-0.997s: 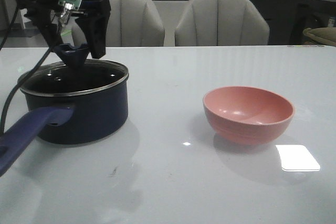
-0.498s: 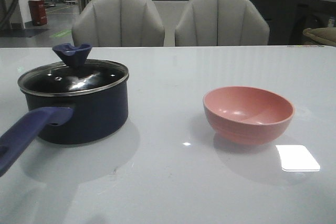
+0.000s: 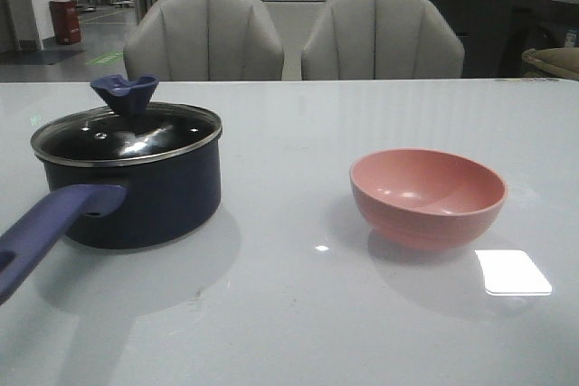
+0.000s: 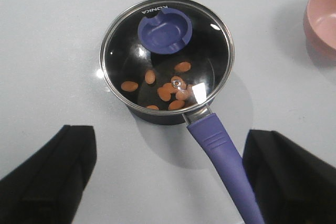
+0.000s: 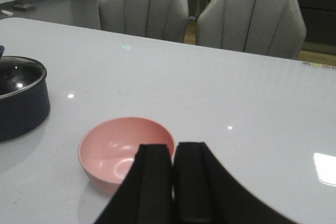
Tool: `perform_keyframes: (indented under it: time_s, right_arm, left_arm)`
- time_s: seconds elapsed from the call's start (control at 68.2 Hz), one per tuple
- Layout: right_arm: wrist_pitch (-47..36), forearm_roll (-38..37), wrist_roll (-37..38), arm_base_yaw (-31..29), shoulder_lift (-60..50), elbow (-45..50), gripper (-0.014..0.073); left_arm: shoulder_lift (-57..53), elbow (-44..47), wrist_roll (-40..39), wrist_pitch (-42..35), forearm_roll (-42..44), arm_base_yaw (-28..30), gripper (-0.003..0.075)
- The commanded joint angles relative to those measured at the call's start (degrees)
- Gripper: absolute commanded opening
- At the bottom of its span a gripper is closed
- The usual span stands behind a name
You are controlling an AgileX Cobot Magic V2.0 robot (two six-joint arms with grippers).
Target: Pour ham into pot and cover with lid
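The navy pot [image 3: 154,201] stands at the left of the table with its purple-blue handle [image 3: 45,228] toward the front. The glass lid [image 3: 127,137] with its blue knob [image 3: 124,94] sits on it. In the left wrist view the lid [image 4: 210,51] covers the pot and several orange ham pieces [image 4: 168,90] lie inside. My left gripper [image 4: 168,174] is open, high above the pot's handle [image 4: 226,161], holding nothing. My right gripper [image 5: 173,153] is shut and empty, near the pink bowl [image 5: 118,148]. Neither gripper shows in the front view.
The empty pink bowl [image 3: 427,196] stands right of centre on the white table [image 3: 289,314]. Two grey chairs [image 3: 204,38] stand behind the far edge. A bright reflection [image 3: 513,271] lies near the bowl.
My left gripper let go of the lid's knob and rose out of the front view. The lid stays on the pot. The bowl has not moved.
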Motion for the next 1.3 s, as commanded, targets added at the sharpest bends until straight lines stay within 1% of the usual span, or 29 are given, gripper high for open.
perform_keyframes:
  time_s: [0.0,0.249,0.366,0.44,0.542,0.586,0.601,0.616,0.63,0.645,0.66,0.762,0.821,0.923,1.29]
  right_arm:
    - [-5.01,0.33,-0.3,-0.06,0.32,-1.53,0.0158]
    - [-5.01,0.33,-0.3,-0.06,0.32,-1.53,0.0158]
    - [-5.01,0.33,-0.3,-0.06,0.32,-1.53,0.0158]
    - [-5.01,0.33,-0.3,-0.06,0.32,-1.53,0.0158]
    - [-5.01,0.33,-0.3,-0.06,0.32,-1.53,0.0158]
    - [-5.01,0.33,-0.3,-0.06,0.32,-1.53,0.0158]
    - [-5.01,0.33,-0.3,-0.06,0.32,-1.53,0.0158]
    - [-5.01,0.33,-0.3,-0.06,0.32,-1.53,0.0158]
    - [-5.01,0.33,-0.3,-0.06,0.32,-1.53,0.0158]
    - [-5.01,0.33,-0.3,-0.06,0.32,-1.53,0.0158]
    - [-5.01,0.33,-0.3,-0.06,0.32,-1.53,0.0158]
    - [-5.01,0.33,-0.3,-0.06,0.32,-1.53,0.0158]
    - [-5.01,0.33,-0.3,-0.06,0.32,-1.53,0.0158]
    - [-5.01,0.33,-0.3,-0.06,0.32,-1.53,0.0158]
    - [-5.01,0.33,-0.3,-0.06,0.32,-1.53,0.0158]
  left_arm:
    - [-9.32,6.06,0.05,-9.58,-2.39,-0.17,0.0605]
    - [-31.42,23.24,0.05,-17.14,-3.06,-0.17,0.0603]
    - [-41.0,29.08,0.05,-19.54,-3.06,-0.17,0.0603]
    - [-45.72,31.63,0.05,-20.43,-3.06,-0.17,0.0584]
    - [-49.92,34.08,0.05,-20.56,-3.06,-0.17,0.0488]
    - [-51.05,34.63,0.05,-20.79,-3.06,-0.17,0.0415]
    - [-51.17,34.75,0.05,-21.17,-3.06,-0.17,0.0379]
    - [-51.32,34.75,0.05,-21.17,-3.06,-0.17,0.0367]
    - [-51.64,34.85,0.05,-21.59,-3.06,-0.17,0.0329]
    - [-51.61,34.85,0.05,-21.86,-3.06,-0.17,0.0316]
    - [-51.81,34.88,0.05,-22.18,-3.06,-0.17,0.0277]
    - [-51.84,34.88,0.05,-23.34,-3.06,-0.17,0.0099]
    - [-51.84,34.88,0.05,-23.45,-3.06,-0.17,0.0125]
    - [-51.84,35.11,0.05,-23.58,-3.06,-0.17,0.0113]
    - [-51.84,35.35,0.05,-23.58,-3.06,-0.17,0.0113]
